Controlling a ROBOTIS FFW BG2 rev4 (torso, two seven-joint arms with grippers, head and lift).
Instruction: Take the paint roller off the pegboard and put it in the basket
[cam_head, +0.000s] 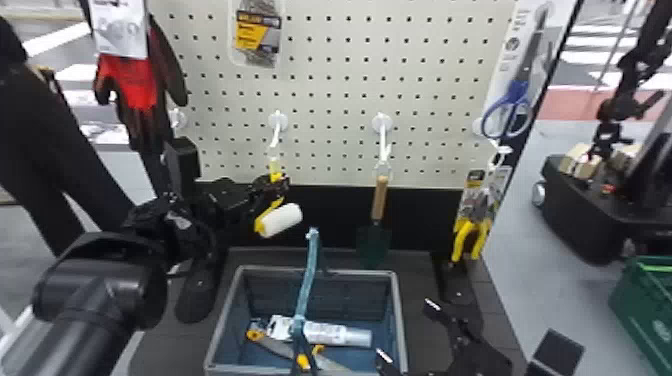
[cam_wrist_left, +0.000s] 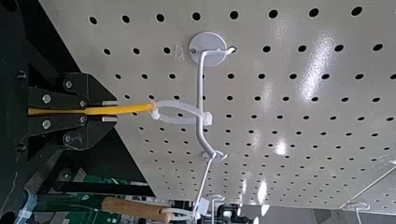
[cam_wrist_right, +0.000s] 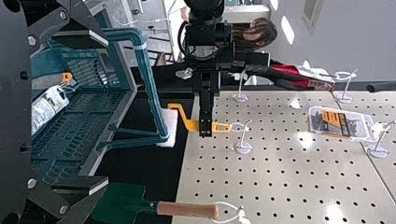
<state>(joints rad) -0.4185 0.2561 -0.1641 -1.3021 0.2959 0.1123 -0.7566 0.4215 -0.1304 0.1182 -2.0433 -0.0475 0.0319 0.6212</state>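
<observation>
While the left gripper (cam_head: 278, 184) pinches the yellow handle (cam_wrist_left: 126, 109) of the paint roller (cam_head: 282, 220), the handle's white tie (cam_wrist_left: 177, 103) seems looped round a hook (cam_wrist_left: 201, 88) on the pegboard (cam_head: 330, 102). Near the basket (cam_head: 400, 320), the right gripper (cam_head: 407, 330) has its fingers spread.

The left arm (cam_head: 165, 225) is black, with a glossy rounded joint housing (cam_head: 100, 280), a smooth greyish cylindrical section (cam_head: 60, 345), a squared-off black block (cam_head: 182, 160) and a thin dark cable (cam_wrist_right: 180, 42) that makes a loop. The left gripper (cam_head: 281, 181) has angular black finger plates dotted with silvery screws (cam_wrist_left: 46, 98), and narrow pale strips (cam_wrist_left: 110, 119) at the tips. The right gripper (cam_head: 408, 330) has the same angular black build, bright screws (cam_wrist_right: 63, 210) and pale-edged fingertips (cam_wrist_right: 99, 185).
</observation>
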